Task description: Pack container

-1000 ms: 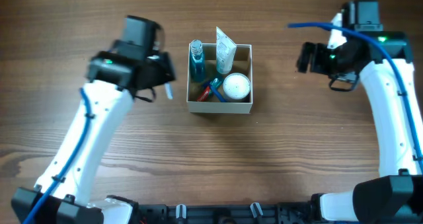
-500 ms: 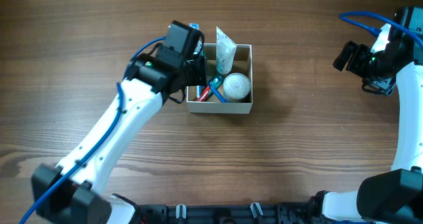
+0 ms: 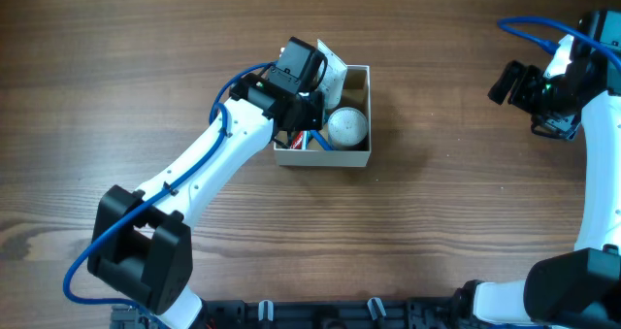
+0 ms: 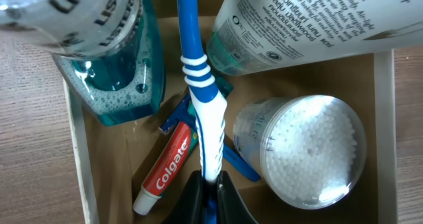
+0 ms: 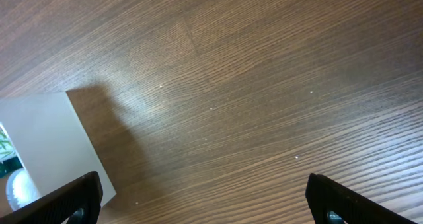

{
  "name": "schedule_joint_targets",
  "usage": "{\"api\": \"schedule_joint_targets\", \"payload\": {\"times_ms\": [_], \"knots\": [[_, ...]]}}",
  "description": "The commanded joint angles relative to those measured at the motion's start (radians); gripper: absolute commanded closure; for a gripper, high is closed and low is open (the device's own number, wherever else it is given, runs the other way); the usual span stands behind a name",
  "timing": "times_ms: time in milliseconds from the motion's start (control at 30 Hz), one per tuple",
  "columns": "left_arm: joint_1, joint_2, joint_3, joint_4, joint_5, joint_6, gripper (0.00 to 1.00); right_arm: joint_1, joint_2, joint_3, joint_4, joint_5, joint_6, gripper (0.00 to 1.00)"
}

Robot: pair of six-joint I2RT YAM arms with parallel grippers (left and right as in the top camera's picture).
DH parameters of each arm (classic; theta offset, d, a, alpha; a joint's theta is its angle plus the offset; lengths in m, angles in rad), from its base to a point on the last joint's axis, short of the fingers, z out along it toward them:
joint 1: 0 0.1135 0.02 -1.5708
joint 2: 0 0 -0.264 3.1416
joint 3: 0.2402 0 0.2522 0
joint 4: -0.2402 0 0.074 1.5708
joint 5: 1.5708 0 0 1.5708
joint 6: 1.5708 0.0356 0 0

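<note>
The big brown wooden counter [image 3: 437, 222] has the container [image 3: 325, 158] sitting near its middle, a little toward the far side. The left pincer [image 4: 210, 182] hangs right over the left half of that box, pointing down into it. It is squeezed tight on the end of a blue and white toothbrush [image 4: 201, 98], which reaches across the inside of the box. The right pincer [image 3: 506, 81] is far off to the right of the box, over bare wood, with its two fingers spread wide and nothing between them. The box is crowded. A bottle of blue-green mouthwash [image 4: 112, 59] stands in one corner, not touching the toothbrush. A fat white tube [image 4: 297, 26] leans beside it. A clear round tub of white cotton buds [image 4: 304, 151] fills another corner. A small red and white toothpaste [image 4: 165, 171] lies flat on the bottom, under the toothbrush.
</note>
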Motion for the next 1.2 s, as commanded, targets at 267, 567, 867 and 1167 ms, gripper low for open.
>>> {"api": "schedule_joint_targets", "payload": {"times_ms": [267, 567, 867, 1167], "knots": [[-0.004, -0.039, 0.006, -0.025, 0.000, 0.021, 0.00, 0.005, 0.009, -0.003, -0.006, -0.047, -0.038, 0.00], [0.155, -0.228, 0.006, -0.141, -0.097, -0.108, 0.00, 0.179, 0.009, -0.002, 0.063, 0.002, -0.090, 0.00], [0.468, -0.228, 0.006, -0.139, -0.085, -0.112, 0.00, 0.333, 0.009, -0.002, 0.320, 0.022, -0.111, 0.00], [0.595, -0.229, 0.006, -0.132, -0.053, -0.111, 0.00, 0.335, 0.003, -0.002, 0.363, -0.034, -0.160, 0.00]]}}
